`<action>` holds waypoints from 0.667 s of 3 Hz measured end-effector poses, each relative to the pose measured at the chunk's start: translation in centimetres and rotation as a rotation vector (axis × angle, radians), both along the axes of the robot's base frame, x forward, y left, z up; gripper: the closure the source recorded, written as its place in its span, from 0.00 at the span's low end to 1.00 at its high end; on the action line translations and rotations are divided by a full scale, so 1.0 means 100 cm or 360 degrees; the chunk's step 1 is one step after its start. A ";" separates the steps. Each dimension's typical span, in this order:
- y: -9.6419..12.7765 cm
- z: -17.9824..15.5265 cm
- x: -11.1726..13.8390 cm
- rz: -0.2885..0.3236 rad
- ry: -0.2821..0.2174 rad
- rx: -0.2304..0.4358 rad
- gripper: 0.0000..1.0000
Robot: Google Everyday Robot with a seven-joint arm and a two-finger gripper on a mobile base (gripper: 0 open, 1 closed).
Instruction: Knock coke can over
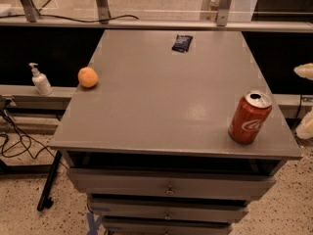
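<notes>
The coke can [250,117], red with white script and a silver top, stands upright near the front right corner of the grey table [161,106]. My gripper [307,99] is at the right edge of the view, to the right of the can and off the table's side. Only two pale fingertips show, one above the other with a wide gap, so it is open and empty. It does not touch the can.
A round orange fruit [88,77] sits near the table's left edge. A small dark packet [182,43] lies at the back. A white pump bottle [40,80] stands on a ledge to the left. Drawers are below the tabletop, and cables lie on the floor at left.
</notes>
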State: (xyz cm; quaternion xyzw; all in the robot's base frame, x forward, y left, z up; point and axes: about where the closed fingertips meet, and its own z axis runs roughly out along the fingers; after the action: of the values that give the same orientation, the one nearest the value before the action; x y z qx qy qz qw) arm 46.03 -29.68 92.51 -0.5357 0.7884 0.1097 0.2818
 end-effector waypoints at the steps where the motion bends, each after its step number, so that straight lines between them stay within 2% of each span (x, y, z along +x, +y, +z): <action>1: -0.001 -0.025 0.002 0.0038 -0.0009 0.0273 0.00; 2: 0.016 -0.045 0.004 0.0094 -0.0061 0.0553 0.00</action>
State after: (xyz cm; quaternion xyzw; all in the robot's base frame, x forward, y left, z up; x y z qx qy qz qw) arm 46.45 -28.06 87.98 -0.5037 0.7360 0.2423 0.3819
